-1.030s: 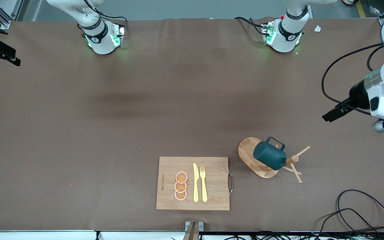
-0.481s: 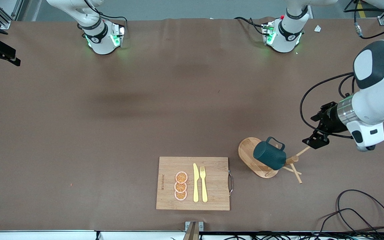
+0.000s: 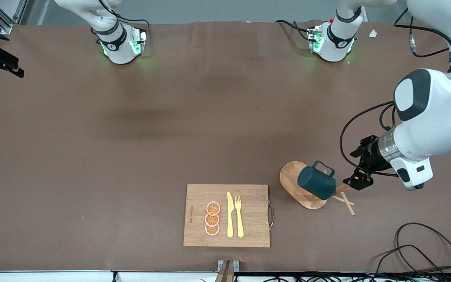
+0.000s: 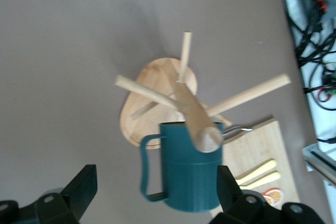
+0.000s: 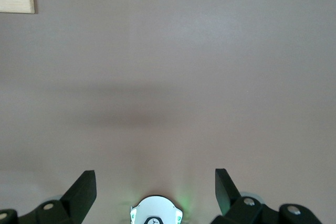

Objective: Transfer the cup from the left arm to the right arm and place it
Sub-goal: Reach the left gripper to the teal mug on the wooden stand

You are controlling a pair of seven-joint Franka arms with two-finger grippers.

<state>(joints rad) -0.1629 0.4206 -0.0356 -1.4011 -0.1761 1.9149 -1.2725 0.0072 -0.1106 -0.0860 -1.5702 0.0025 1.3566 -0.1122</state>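
The dark teal cup (image 3: 316, 182) hangs tilted on a peg of a wooden mug stand (image 3: 345, 188), whose oval base (image 3: 290, 181) lies on the table. My left gripper (image 3: 358, 181) hovers open just beside the stand, on the side toward the left arm's end of the table. In the left wrist view the cup (image 4: 191, 177) and its loop handle sit between my open left gripper (image 4: 156, 192) and touch neither finger. My right gripper (image 5: 156, 192) is open with nothing in it, above bare table near its own base, and is at the left edge of the front view.
A wooden cutting board (image 3: 249, 213) with a yellow knife, a yellow fork and three orange slices lies beside the stand, toward the right arm's end. Loose black cables (image 3: 425, 246) lie near the table's front edge at the left arm's end.
The left arm has swung in from the left arm's end of the table and come down to the mug stand. The cup and the right arm have not moved.
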